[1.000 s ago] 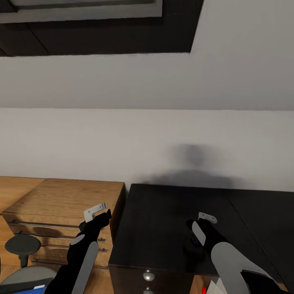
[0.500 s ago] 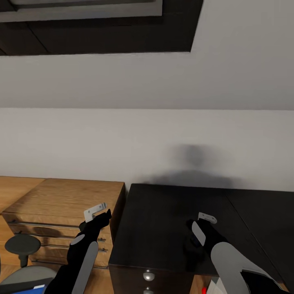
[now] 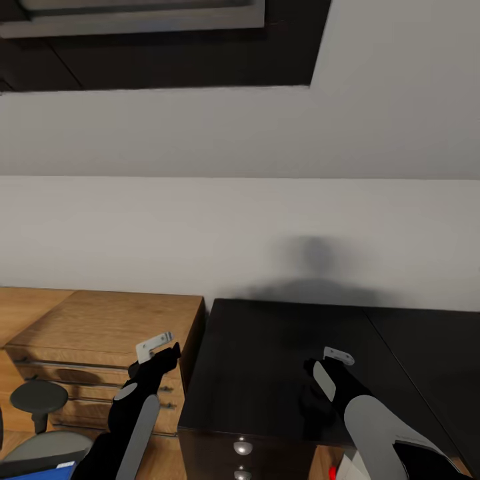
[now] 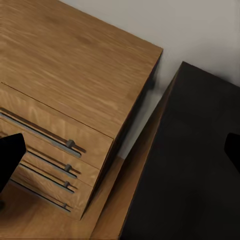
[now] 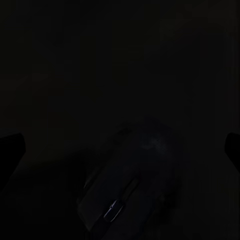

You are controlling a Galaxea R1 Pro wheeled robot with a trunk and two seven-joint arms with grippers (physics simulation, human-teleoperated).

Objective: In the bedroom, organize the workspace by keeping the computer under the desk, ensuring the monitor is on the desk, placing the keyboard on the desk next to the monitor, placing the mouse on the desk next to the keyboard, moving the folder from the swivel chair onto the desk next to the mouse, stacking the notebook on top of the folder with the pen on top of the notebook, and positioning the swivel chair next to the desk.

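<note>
Black fingertips of your right gripper [image 5: 120,147] sit at the two edges of the right wrist view, spread wide and grasping nothing. Between them, directly ahead, lies the mouse [image 5: 132,180], a dark rounded shape resting on the glossy black desk [image 5: 120,60]; whether the tips touch it cannot be told in this darkness. From the head camera, your right gripper [image 3: 319,373] hangs over the desk [image 3: 267,353] near its front edge, above the drawer unit with round silver knobs [image 3: 241,448].

Your left gripper [image 4: 120,150] is likewise released, fingertips apart at the frame edges, nothing between them. Beneath it runs the gap between the wooden chest of drawers [image 4: 65,85] and the desk's side. In the head view, your left gripper [image 3: 160,352] hovers over that chest's [image 3: 100,327] corner. Behind and outward of that arm stand the swivel chair [image 3: 40,440] and a blue sliver of the folder [image 3: 47,472] on its seat.
</note>
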